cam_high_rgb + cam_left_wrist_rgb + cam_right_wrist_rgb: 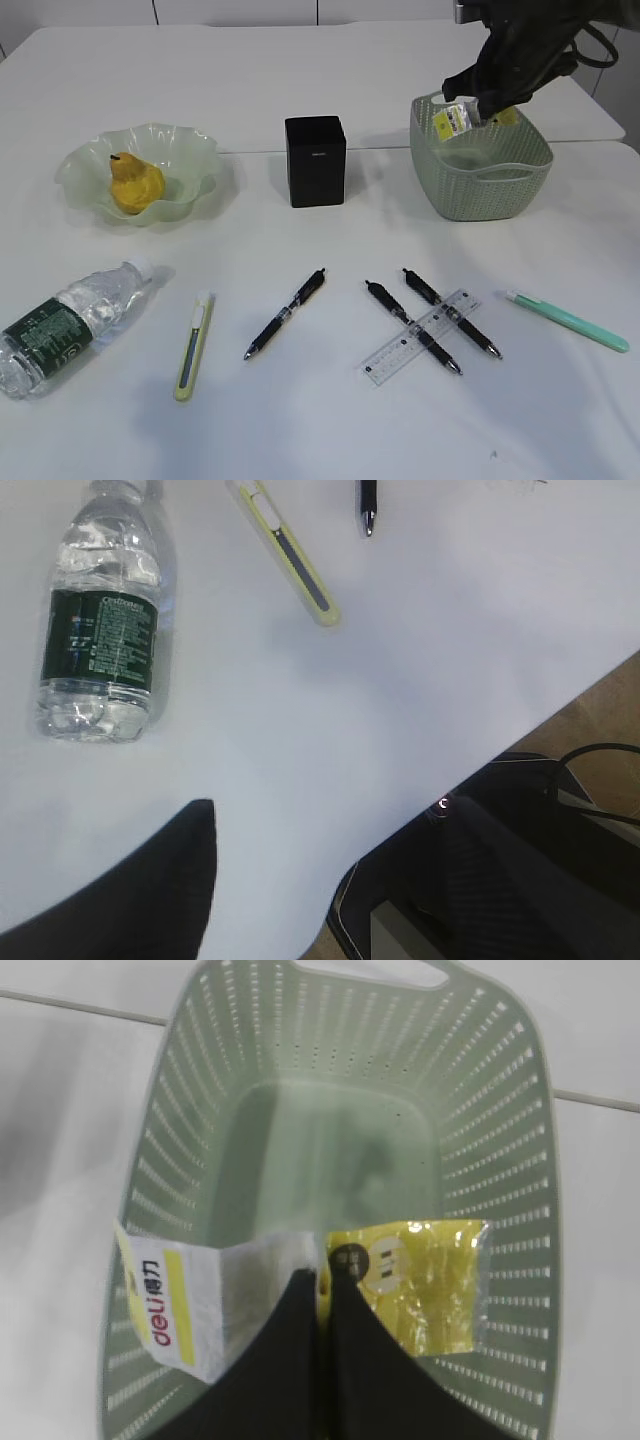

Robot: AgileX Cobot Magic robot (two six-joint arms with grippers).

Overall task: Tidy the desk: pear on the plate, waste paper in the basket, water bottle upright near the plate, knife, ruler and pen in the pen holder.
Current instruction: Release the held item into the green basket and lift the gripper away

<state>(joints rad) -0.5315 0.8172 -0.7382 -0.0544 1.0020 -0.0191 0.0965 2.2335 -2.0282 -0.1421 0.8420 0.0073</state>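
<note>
My right gripper [468, 102] hangs over the green basket [480, 178], shut on waste paper [457, 118]. In the right wrist view the jaws [325, 1272] pinch this white-and-yellow wrapper [420, 1275] above the basket floor [330, 1150]. The pear [135, 183] lies on the pale green plate [190, 150]. The water bottle [70, 325] lies on its side at the front left. The yellow knife [194, 345], three black pens [286, 313], a clear ruler [420, 337] and the black pen holder [316, 160] are on the table. My left gripper [310, 825] is open and empty near the table's front edge.
A mint-green pen-like stick [567, 320] lies at the front right. Two of the pens lie across the ruler. The left wrist view shows the bottle [100, 630], the knife [290, 555] and the table edge with dark equipment [500, 860] below.
</note>
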